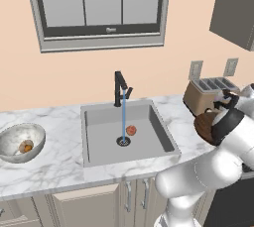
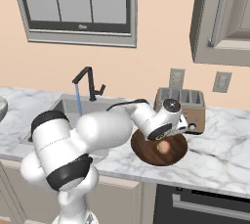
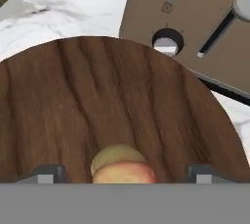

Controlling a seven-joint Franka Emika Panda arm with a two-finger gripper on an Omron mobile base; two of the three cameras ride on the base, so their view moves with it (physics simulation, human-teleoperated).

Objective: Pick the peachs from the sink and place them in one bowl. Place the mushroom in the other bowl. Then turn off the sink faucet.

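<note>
gripper (image 3: 124, 173): over the wooden bowl, fingers spread wide apart w/ a peach sitting between them, not clamped on it afaict
wooden bowl (image 2: 146, 152): right of the sink on the marble counter (image 1: 59, 161), just in front of the toaster (image 2: 195, 110)
peach in bowl (image 2: 163, 146): lying on the bowl's floor, red-orange w/ a yellowish patch
2nd peach (image 1: 131, 130): down in the sink (image 1: 94, 156), just right of the drain (image 1: 123, 141)
mushroom (image 1: 26, 146): inside the speckled bowl (image 1: 15, 134), far left on the counter, well apart from the sink
faucet (image 1: 120, 88): black, at the sink's far edge, water stream (image 1: 123, 117) running down to the drain
</note>
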